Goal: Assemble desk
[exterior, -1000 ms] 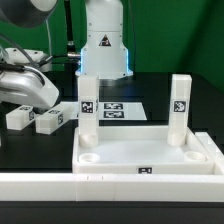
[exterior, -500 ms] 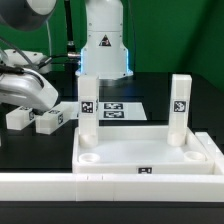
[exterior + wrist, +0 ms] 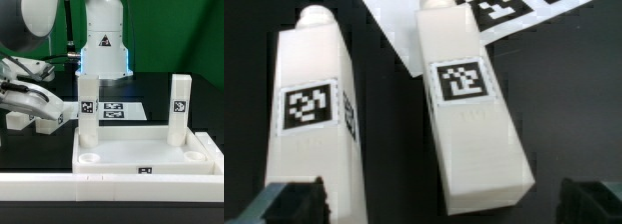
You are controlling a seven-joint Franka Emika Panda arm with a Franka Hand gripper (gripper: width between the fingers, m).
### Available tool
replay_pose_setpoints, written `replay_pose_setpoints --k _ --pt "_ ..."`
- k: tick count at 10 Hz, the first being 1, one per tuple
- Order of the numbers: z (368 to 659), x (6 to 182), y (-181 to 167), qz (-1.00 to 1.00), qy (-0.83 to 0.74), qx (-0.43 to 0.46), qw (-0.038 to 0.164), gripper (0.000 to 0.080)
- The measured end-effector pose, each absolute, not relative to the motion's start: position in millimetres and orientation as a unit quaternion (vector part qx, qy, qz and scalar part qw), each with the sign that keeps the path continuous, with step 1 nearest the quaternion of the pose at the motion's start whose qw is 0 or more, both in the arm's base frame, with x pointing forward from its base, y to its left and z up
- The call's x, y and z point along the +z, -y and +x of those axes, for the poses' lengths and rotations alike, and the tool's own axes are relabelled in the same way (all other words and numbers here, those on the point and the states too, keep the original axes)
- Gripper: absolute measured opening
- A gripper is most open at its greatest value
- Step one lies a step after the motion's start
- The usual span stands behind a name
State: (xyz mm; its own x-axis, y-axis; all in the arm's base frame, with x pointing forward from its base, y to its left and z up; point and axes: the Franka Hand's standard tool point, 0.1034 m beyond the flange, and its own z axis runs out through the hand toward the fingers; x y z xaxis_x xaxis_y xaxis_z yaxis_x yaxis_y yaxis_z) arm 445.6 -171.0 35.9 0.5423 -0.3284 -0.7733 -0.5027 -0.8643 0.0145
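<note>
Over the last second the gripper (image 3: pixel 38 106) had moved only a little at the exterior view's left and stayed low over the two loose legs lying on the black table. A moment before, it had hung about as low over them. Its jaws stood wide apart and held nothing.

In the wrist view the two legs lay side by side, tags up. The dark fingertips (image 3: pixel 292 198) showed at either side of them. One leg (image 3: pixel 468 110) lay well inside the gap, while the other leg (image 3: pixel 313 115) seemed to sit partly under a fingertip, though the picture was too blurred to be sure.

The desk panel (image 3: pixel 140 152) lay near the camera, behind the white rail (image 3: pixel 60 188). Two legs already stood upright in its far corner sockets, the far left leg (image 3: pixel 87 118) and the far right leg (image 3: pixel 179 105). The two near sockets were bare. The marker board (image 3: pixel 118 108) lay beyond the panel.

The gripper's place over the loose legs suggested that picking up a third leg was the step in hand. The desk looked about half done. Before the jaws closed, they would probably need to centre on one leg alone so as not to catch its neighbour.
</note>
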Motion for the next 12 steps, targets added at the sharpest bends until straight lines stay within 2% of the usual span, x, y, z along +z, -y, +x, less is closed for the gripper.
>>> replay_pose_setpoints --k 4,8,10,12 --pt "466 30.7 154 -0.885 -0.221 0.398 0.094 0.0649" --pt "457 28.9 156 -0.876 -0.226 0.415 0.1 0.0649" --pt "445 25.5 155 -0.85 -0.225 0.463 0.11 0.0649" --pt "447 22.9 157 -0.852 -0.226 0.459 0.107 0.0649"
